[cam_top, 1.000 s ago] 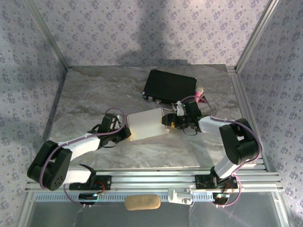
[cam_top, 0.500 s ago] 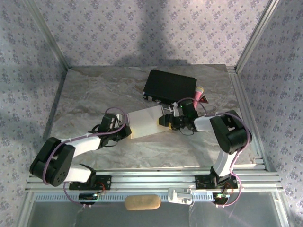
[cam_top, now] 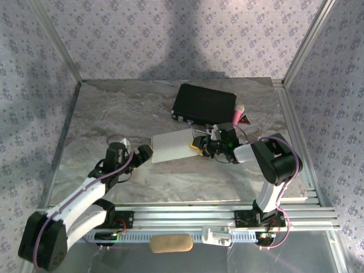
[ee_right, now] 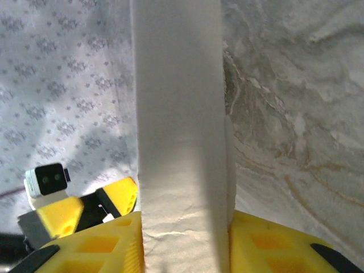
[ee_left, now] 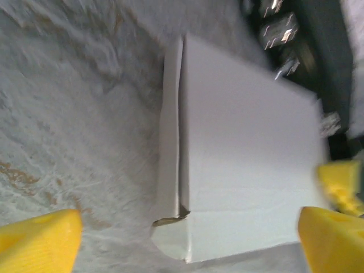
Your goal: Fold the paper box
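White paper box lies on the counter just in front of the black case, long axis left to right, right end clamped by the right end effector; left end effector, spread wide and empty, faces its left end, just beside.

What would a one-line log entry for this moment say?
paper box: on table, before black case | left gripper: open, at its left end | right gripper: clamped on its right edge
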{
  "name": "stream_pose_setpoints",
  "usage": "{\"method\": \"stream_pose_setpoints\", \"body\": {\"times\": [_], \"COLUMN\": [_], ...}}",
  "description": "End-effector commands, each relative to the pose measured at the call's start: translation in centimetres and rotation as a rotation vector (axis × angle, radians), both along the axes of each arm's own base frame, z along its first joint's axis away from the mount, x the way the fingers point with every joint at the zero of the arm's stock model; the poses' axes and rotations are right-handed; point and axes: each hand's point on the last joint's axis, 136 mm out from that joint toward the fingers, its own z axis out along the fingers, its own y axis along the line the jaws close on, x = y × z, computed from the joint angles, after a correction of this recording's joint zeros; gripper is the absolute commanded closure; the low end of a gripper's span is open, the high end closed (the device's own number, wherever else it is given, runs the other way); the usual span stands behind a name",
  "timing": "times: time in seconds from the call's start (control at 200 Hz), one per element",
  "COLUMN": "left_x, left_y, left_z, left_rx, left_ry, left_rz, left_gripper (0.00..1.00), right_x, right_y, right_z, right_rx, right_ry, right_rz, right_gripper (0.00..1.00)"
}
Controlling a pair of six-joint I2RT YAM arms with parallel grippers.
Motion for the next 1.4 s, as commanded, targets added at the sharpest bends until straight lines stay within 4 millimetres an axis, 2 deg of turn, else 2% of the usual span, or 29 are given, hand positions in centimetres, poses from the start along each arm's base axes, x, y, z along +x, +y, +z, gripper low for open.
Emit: {"method": "stream_pose_setpoints", "body": {"times": [0.0, 0.165, 0.245, 0.32, 0.4, 0.43, 0.51, 0.65, 0.725, 0.825, 0.909, 1.029, 1.194, 1.324, 1.394], "left_x": [0.9, 2.4, 2.9, 2.6, 2.2, 1.8, 0.5, -2.1, -2.3, -1.8, -1.1, -0.2, -0.3, -0.2, -0.1], "left_y": [1.1, -0.6, -1.5, -1.3, -0.3, -0.2, -2.3, -5.8, -7.0, -8.4, -9.8, -11.5, -13.7, -14.5, -14.9], "left_z": [1.2, 2.0, 3.4, 5.2, 8.0, 8.9, 9.9, 9.3, 8.6, 8.0, 7.9, 6.6, 4.5, 3.5, 3.1], "left_rx": [-0.111, -0.269, -0.235, -0.051, 0.258, 0.38, 0.596, 0.999, 1.21, 1.327, 1.401, 1.485, 1.462, 1.45, 1.453], "left_ry": [0.056, 0.163, 0.161, 0.087, -0.065, -0.125, -0.309, -0.551, -0.653, -0.749, -0.85, -0.927, -0.963, -0.96, -0.958], "left_rz": [0.151, 0.199, 0.164, 0.109, -0.012, -0.079, -0.355, -0.788, -0.922, -1.028, -1.075, -1.157, -1.282, -1.325, -1.344], "left_gripper": [0.0, 0.02, 0.04, 0.05, 0.19, 0.2, 0.22, 0.24, 0.2, 0.18, 0.17, 0.17, 0.19, 0.25, 0.31], "right_x": [-0.2, -2.1, -2.8, -3.2, -3.6, -3.6, -3.8, -3.9, -4.0, -4.1, -4.2, -4.3, -4.3, -4.4, -4.4], "right_y": [-0.5, -0.3, -0.5, -1.1, -2.0, -2.3, -3.1, -3.8, -4.0, -4.4, -4.7, -4.9, -5.3, -5.5, -5.6], "right_z": [0.4, -0.7, -0.8, -0.5, -0.2, 0.1, 0.8, 1.8, 2.0, 2.5, 2.9, 3.2, 3.4, 3.3, 3.4], "right_rx": [0.075, 0.117, 0.129, 0.11, 0.064, 0.057, 0.038, -0.012, -0.024, -0.024, -0.027, -0.026, -0.019, -0.015, -0.014], "right_ry": [0.238, 0.523, 0.604, 0.639, 0.666, 0.666, 0.676, 0.672, 0.678, 0.68, 0.676, 0.678, 0.678, 0.684, 0.687], "right_rz": [-0.124, -0.192, -0.239, -0.282, -0.303, -0.311, -0.323, -0.294, -0.275, -0.275, -0.274, -0.261, -0.26, -0.259, -0.257], "right_gripper": [0.63, 0.67, 0.68, 0.67, 0.66, 0.66, 0.65, 0.67, 0.69, 0.72, 0.72, 0.72, 0.72, 0.72, 0.72]}}
